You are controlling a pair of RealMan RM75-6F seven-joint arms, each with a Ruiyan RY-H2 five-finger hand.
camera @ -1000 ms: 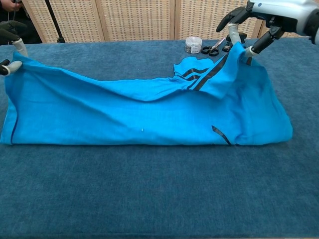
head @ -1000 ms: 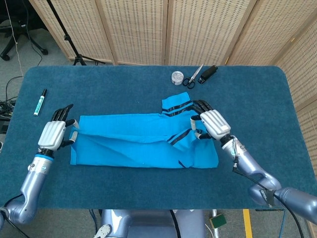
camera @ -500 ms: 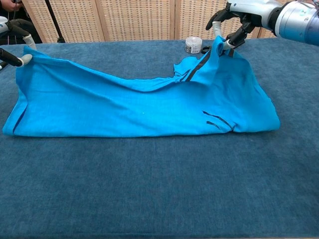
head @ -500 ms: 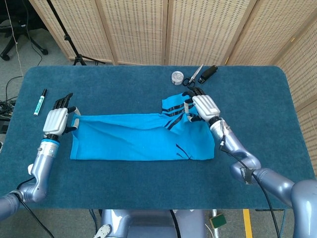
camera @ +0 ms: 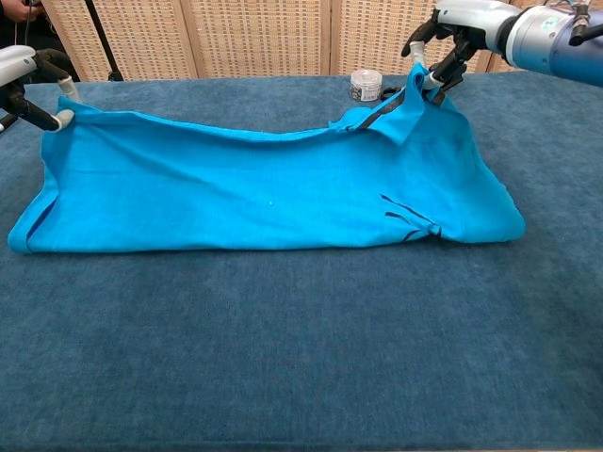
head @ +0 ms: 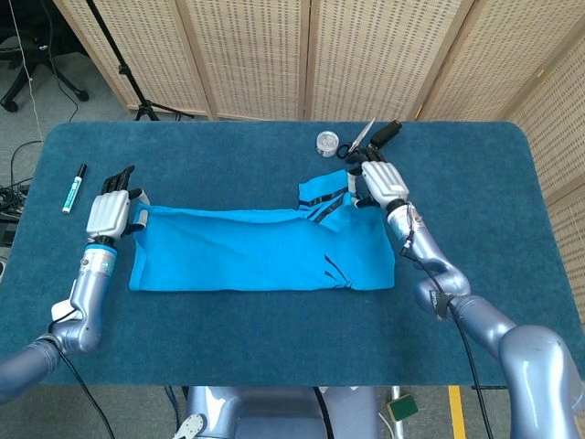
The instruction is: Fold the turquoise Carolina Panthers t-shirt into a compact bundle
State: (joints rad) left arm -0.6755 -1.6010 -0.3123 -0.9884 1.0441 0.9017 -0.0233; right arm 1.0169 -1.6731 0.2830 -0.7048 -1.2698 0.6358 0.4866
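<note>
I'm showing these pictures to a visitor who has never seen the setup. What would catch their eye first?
The turquoise t-shirt, spread in a long band across the middle of the dark blue table. Next, the left hand and right hand, each pinching a far corner of the shirt at opposite ends. Behind the right hand lie scissors and a small jar.

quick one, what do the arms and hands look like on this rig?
Arms are glossy silver-grey tubes with rounded joints and thin black cables along them. The left hand and right hand have flat white back plates, black fingers with pale tips, and a blue ring at the left wrist only.
</note>
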